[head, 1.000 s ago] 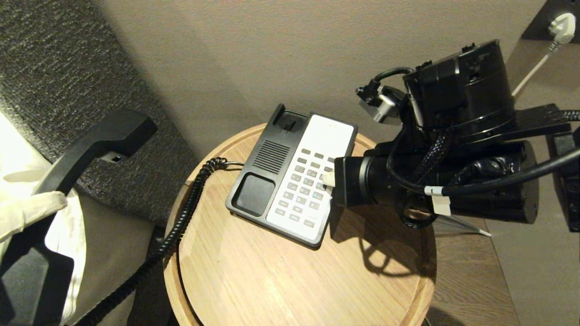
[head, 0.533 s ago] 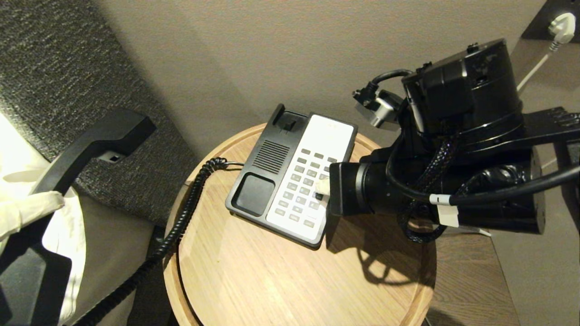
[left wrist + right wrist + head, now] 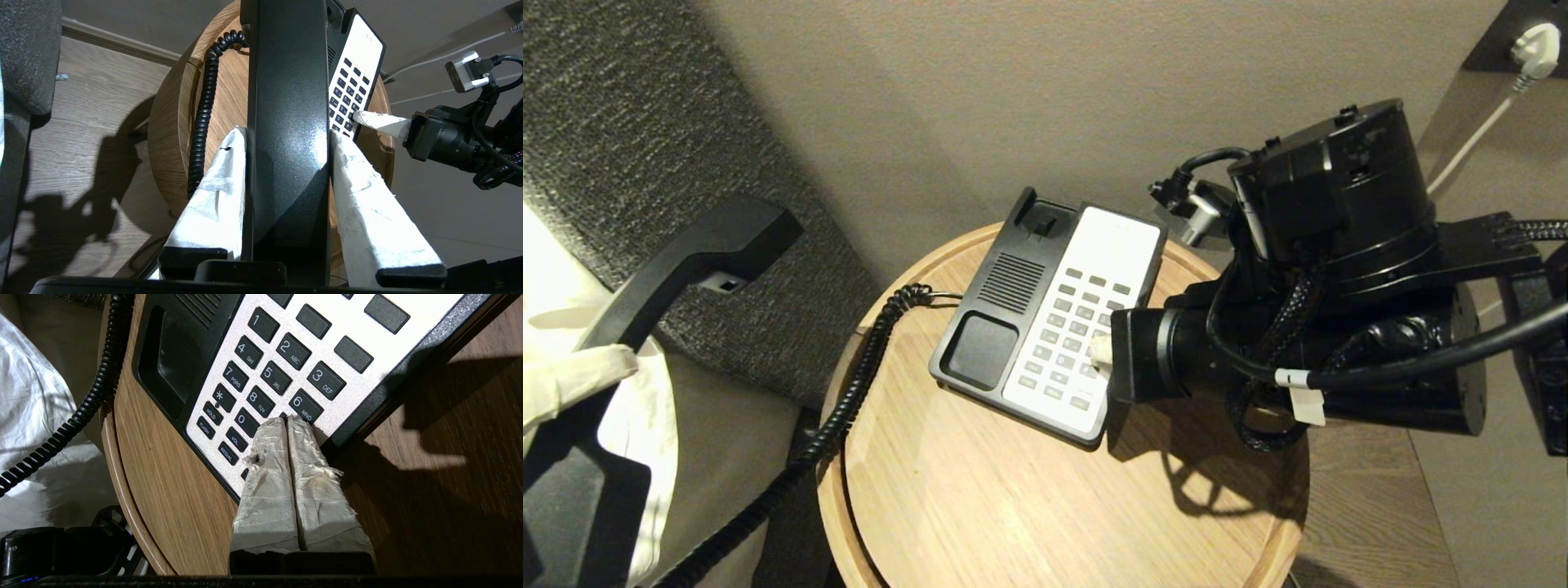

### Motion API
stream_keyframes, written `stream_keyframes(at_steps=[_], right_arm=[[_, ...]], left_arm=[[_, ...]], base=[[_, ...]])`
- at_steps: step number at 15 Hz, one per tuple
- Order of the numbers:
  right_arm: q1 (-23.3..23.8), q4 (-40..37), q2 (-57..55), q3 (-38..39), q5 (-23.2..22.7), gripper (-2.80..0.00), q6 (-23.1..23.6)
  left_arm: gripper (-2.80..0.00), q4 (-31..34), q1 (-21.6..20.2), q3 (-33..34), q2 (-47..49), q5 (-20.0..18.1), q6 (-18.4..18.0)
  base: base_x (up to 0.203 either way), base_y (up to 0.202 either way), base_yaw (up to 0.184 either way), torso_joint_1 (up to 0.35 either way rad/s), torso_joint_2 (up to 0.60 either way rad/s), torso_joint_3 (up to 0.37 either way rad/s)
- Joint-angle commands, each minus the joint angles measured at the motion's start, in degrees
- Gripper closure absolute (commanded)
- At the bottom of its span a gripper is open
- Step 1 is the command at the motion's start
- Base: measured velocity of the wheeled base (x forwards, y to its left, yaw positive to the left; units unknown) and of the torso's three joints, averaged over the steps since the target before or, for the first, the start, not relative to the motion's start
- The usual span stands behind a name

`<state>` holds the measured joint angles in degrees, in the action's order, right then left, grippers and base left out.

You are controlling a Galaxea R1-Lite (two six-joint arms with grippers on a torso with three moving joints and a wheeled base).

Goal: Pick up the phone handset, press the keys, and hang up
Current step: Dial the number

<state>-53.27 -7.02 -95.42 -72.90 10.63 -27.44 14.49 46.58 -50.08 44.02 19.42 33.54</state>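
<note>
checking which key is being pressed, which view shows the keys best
Right wrist view: the keys fill it, digits readable, the shut right gripper beside 6. Head view shows them small; left wrist view only a strip behind the handset.

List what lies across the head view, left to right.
left gripper holding the phone handset → coiled cord → phone base → keys → right gripper, fingers together on the keypad → wall plug.
</note>
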Motion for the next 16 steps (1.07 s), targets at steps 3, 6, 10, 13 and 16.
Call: stream_keyframes(at_steps=[3, 6, 10, 13, 16], right_arm=[[0.01, 0.08, -1.06, -0.05, 0.27, 0.0, 0.19], [0.1, 0.08, -1.26, -0.05, 0.27, 0.0, 0.46], [0.01, -0.01, -0.81, -0.37, 0.27, 0.0, 0.47], [-0.39, 0.12, -0.06, -1.34, -0.15, 0.0, 0.41], [-0.84, -0.38, 1.07, -1.24, -0.35, 0.0, 0.13]], left_arm=[[0.0, 0.09, 0.0, -0.02, 0.01, 0.1, 0.21], [0.0, 0.09, 0.0, -0.02, -0.07, 0.09, 0.21], [0.0, 0.07, 0.01, 0.01, -0.07, -0.64, 0.3], [0.0, 0.1, 0.0, -0.02, -0.07, -0.7, 0.3], [0.0, 0.1, 0.0, 0.25, -0.07, -0.7, 0.3]], base=[[0.0, 0.0, 0.0, 0.0, 0.0, 0.0], [0.0, 0.0, 0.0, 0.0, 0.0, 0.0], [0.0, 0.0, 0.0, 0.0, 0.0, 0.0], [0.0, 0.0, 0.0, 0.0, 0.0, 0.0], [0.0, 0.0, 0.0, 0.0, 0.0, 0.0]])
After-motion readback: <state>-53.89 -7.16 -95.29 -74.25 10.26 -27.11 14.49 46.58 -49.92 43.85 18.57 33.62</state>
